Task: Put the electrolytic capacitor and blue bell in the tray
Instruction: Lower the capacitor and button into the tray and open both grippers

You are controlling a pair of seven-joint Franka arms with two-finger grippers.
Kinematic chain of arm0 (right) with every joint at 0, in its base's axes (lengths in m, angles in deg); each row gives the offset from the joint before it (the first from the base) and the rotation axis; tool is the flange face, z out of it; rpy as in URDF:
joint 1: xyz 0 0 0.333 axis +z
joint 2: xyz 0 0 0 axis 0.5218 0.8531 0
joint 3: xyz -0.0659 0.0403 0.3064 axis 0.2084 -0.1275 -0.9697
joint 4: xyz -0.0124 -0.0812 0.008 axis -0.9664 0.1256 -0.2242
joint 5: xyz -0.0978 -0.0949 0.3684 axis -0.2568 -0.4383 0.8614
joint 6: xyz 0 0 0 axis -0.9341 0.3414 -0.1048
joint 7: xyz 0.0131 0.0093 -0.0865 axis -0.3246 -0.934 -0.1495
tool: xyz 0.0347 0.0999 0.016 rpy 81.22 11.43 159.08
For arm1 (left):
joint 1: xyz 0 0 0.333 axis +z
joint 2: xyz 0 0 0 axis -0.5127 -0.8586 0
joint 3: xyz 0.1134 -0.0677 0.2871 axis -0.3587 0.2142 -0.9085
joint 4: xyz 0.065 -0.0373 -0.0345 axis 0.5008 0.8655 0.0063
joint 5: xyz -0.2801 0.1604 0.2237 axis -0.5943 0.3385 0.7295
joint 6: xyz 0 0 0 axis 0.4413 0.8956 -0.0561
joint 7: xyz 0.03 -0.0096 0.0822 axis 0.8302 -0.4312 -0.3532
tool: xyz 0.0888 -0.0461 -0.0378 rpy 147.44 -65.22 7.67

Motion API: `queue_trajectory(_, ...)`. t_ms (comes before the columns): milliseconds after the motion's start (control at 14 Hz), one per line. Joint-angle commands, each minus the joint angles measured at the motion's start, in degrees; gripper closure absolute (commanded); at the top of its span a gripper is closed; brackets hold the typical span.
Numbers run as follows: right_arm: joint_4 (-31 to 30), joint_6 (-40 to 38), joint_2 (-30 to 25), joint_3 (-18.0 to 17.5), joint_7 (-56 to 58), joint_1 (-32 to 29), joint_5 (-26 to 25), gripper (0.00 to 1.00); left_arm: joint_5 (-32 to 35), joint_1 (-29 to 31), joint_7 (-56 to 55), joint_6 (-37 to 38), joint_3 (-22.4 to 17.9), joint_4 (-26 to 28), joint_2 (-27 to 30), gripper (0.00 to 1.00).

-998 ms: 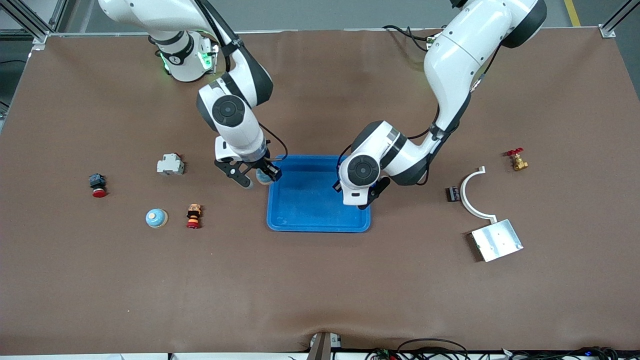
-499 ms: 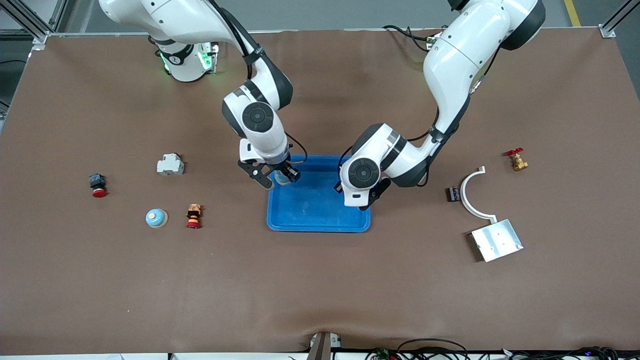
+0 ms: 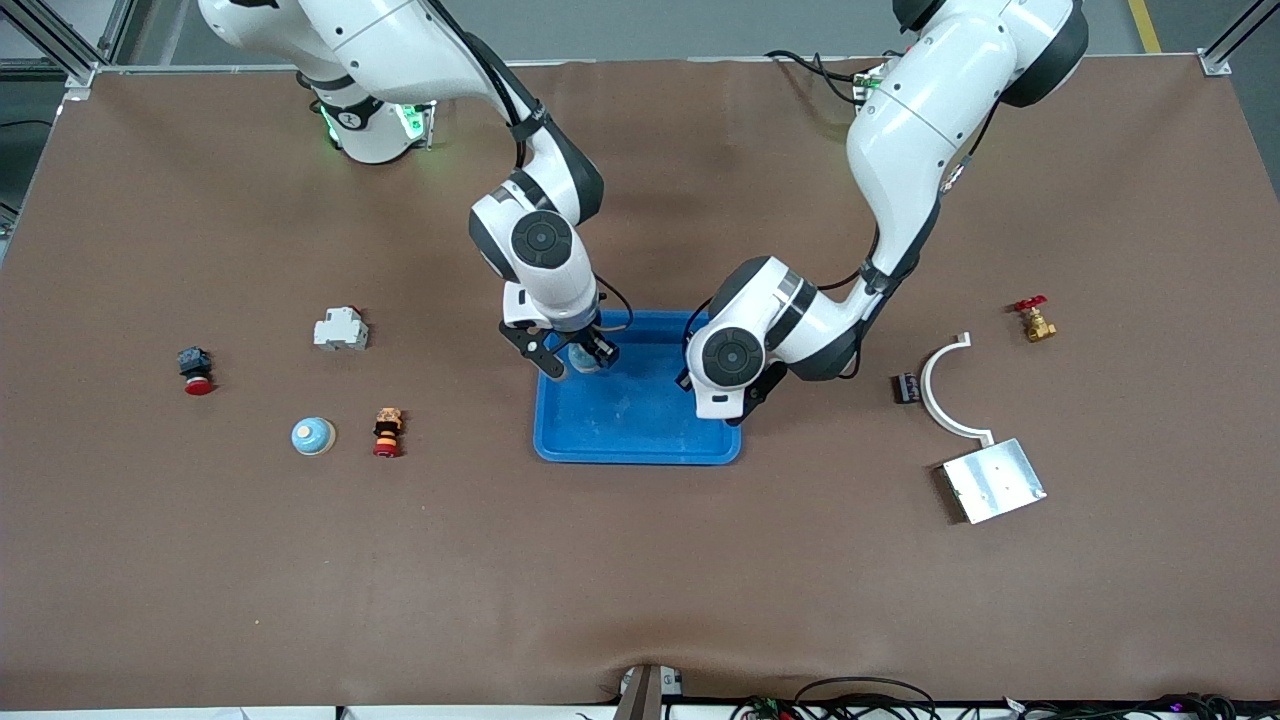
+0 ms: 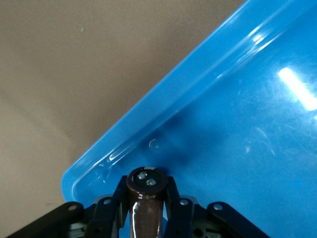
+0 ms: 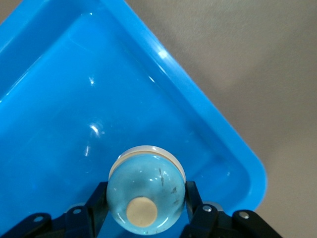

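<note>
The right tool [image 3: 580, 357], clamped on the bell [image 5: 146, 191], has moved over the tray [image 3: 640, 440]; the left tool [image 4: 146, 198] grips the capacitor [image 4: 145, 208] above its corner. Both look ready to release.

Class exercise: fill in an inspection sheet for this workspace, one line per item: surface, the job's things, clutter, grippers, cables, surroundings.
Surface: brown covered table, rippled at its camera-side edge.
Job's things: shallow bright-blue plastic tray; dark brown cylindrical capacitor and pale blue domed bell, both held over the tray.
Clutter: second pale blue dome, red push button, orange-red stacked button and grey breaker block toward the right arm's end; silver metal plate, white curved bracket, small black part and red-handled brass valve toward the left arm's end.
Grippers: left gripper shut on the capacitor; right gripper shut on the bell.
Cables: loose leads at the table's edge.
Surroundings: aluminium frame posts.
</note>
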Motion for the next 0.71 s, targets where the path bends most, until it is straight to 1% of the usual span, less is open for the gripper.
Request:
queue_trajectory(0, 2.7, 0.9, 3.1, 0.7, -1.9, 1.7, 0.1, 1.0, 0.4, -0.6, -0.5, 0.2, -0.4, -1.1, -0.2, 0.24)
queue_trajectory(71, 3.0, 0.9, 3.7, 0.7, -2.5, 1.8, 0.1, 1.0, 0.4, -0.7, -0.5, 0.2, -0.4, -1.0, -0.1, 0.07)
queue_trajectory(143, 3.3, 0.9, 4.0, 0.7, -2.7, 2.1, 0.0, 1.0, 0.5, -0.9, -0.5, 0.2, -0.5, -1.1, 0.0, 0.0)
queue_trajectory(428, 3.4, 1.0, 4.3, 0.8, -2.7, 2.5, 0.0, 1.0, 1.8, -1.7, -0.6, 1.2, -0.4, -1.4, 1.9, 0.0)
queue_trajectory(641, 3.4, 1.5, 5.0, 0.8, -3.8, 2.9, -0.6, 1.0, 4.8, -1.4, -0.3, 3.9, -0.3, -1.5, 4.9, 0.0)
